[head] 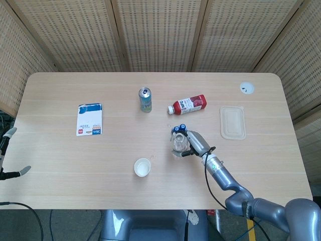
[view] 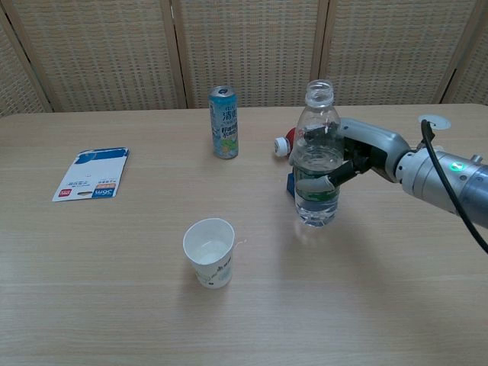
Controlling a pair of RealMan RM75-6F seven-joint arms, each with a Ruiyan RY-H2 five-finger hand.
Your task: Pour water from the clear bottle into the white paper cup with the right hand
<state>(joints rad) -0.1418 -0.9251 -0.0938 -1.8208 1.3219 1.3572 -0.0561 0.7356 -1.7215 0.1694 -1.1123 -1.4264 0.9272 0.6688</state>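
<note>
The clear bottle (view: 316, 164) is held upright just above the tabletop (view: 114, 305), with its cap off and some water in the lower part. The right hand (view: 347, 156) holds it from the right side: the fingers (view: 320, 181) wrap around the middle of the bottle, just above the label. In the head view the same hand (head: 193, 143) sits against the bottle (head: 178, 144), near the middle of the tabletop (head: 60, 160).

The white paper cup (view: 209, 252) stands upright, in front of the bottle and to its left, well apart from it. In the head view the cup (head: 142, 167) is below and left of the bottle.

A small blue thing (view: 290, 183) lies just behind the bottle; I cannot tell what it is. Farther back stands a drink can (view: 223, 122), and a red bottle (head: 187, 105) lies on its side near it. A blue and white packet (view: 93, 174) lies flat on the left part of the tabletop. A clear lid (head: 232, 122) and a small white disc (head: 246, 88) lie on the right part.

At the left edge of the head view a few fingers (head: 10, 132) of the left hand show, spread apart and holding nothing.
</note>
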